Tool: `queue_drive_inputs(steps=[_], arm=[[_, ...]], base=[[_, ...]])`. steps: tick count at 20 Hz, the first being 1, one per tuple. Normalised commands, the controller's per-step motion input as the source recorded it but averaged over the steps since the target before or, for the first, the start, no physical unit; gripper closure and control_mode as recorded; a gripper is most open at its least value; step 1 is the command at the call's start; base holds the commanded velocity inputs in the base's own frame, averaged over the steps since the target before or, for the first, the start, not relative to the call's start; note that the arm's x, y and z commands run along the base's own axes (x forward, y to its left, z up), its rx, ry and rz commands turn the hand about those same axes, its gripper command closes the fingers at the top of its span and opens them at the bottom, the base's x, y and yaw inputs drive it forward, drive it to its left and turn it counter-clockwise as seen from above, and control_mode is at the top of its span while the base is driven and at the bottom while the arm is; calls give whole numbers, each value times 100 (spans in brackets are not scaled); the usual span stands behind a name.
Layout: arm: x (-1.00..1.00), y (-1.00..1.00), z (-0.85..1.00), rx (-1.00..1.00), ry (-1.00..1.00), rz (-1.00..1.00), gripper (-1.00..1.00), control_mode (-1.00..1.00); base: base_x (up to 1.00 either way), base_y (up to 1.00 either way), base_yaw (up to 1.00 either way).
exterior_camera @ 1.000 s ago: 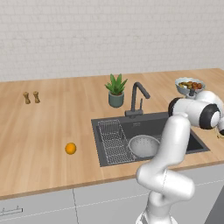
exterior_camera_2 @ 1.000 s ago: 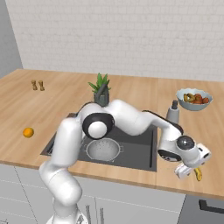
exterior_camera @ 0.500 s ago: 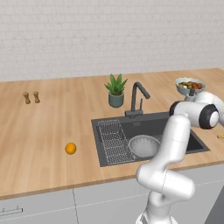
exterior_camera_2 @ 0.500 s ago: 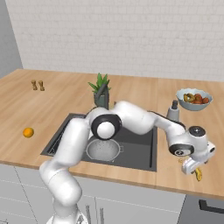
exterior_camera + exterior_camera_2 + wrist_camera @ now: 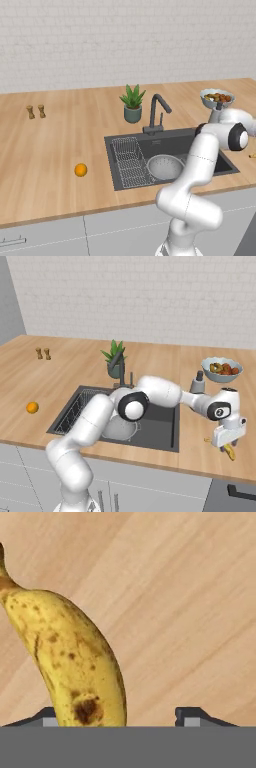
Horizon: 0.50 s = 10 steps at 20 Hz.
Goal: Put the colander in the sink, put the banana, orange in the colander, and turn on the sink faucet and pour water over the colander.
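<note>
The colander (image 5: 165,166) already sat in the sink (image 5: 212,140). The hand (image 5: 228,439) was spread over the banana (image 5: 70,659), which lay near the worktop's (image 5: 60,145) front right edge, ungrasped. The orange (image 5: 80,170) waited left of the sink; faucet (image 5: 157,112) untouched.

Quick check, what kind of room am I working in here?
A rendered kitchen, by the look of it: a wooden counter with a recessed dark sink and faucet, a white brick wall behind, and a bowl of fruit on the counter.
</note>
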Motion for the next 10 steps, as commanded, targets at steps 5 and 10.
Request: queue_drive_inputs(steps=[5, 10], arm=[[-65, 0, -59, 19, 8, 5, 100, -100], [-100, 38, -28, 16, -9, 2, 100, -100]], base=[[0, 0, 0], [0, 0, 0]])
